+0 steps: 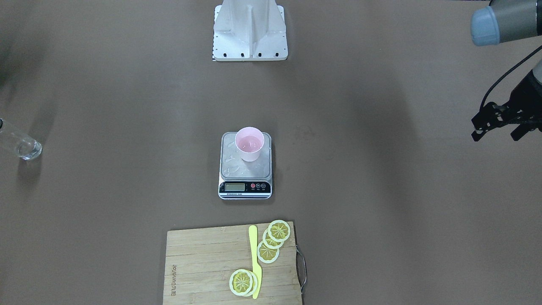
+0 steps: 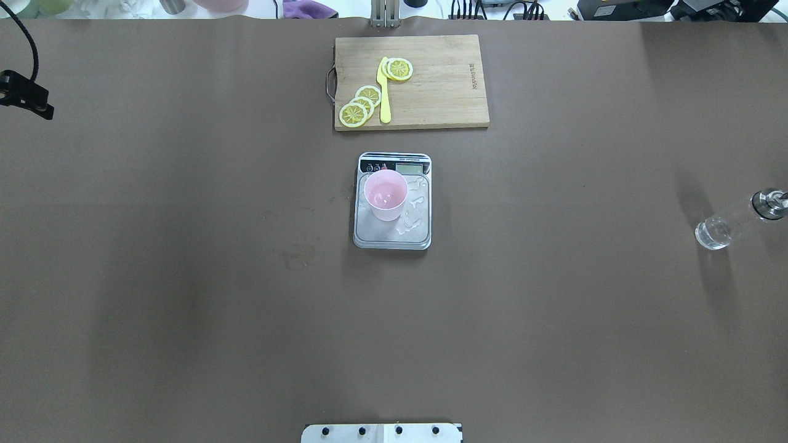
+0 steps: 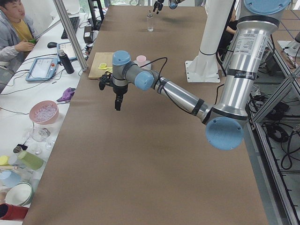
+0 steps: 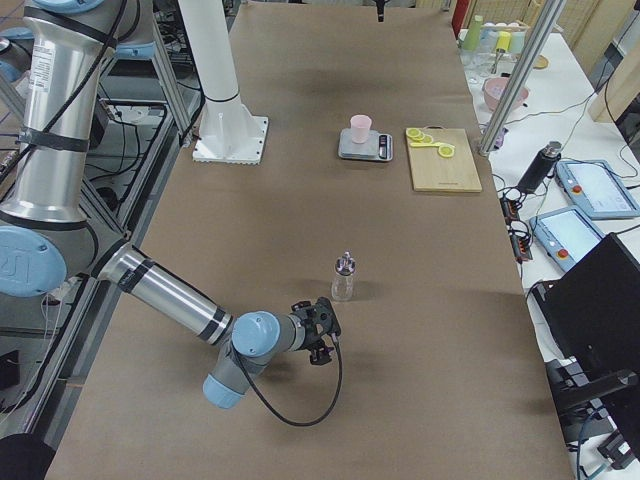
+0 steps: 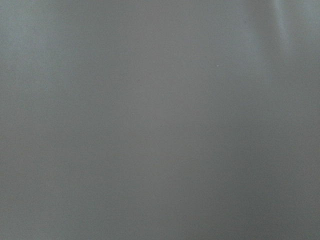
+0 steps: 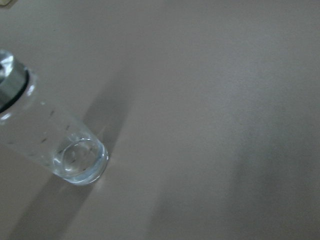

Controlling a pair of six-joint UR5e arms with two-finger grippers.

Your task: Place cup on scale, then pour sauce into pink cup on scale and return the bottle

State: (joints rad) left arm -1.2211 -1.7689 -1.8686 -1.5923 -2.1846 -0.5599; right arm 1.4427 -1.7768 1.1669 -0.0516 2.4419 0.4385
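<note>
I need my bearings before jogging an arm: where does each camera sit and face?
Front-facing: across the table, looking steeply down at the scale; robot base top, left arm right edge.
Overhead: above the table near the robot base, looking down; base bottom, left fingers left edge.
Exterior left: table's end, looking along it; left arm near.
Exterior right: opposite end; right arm near, bottle just beyond.
Left wrist: bare table only.
Right wrist: down on the bottle; no fingers show.
Shared: front-facing and overhead show the cup on the scale, mirrored.
</note>
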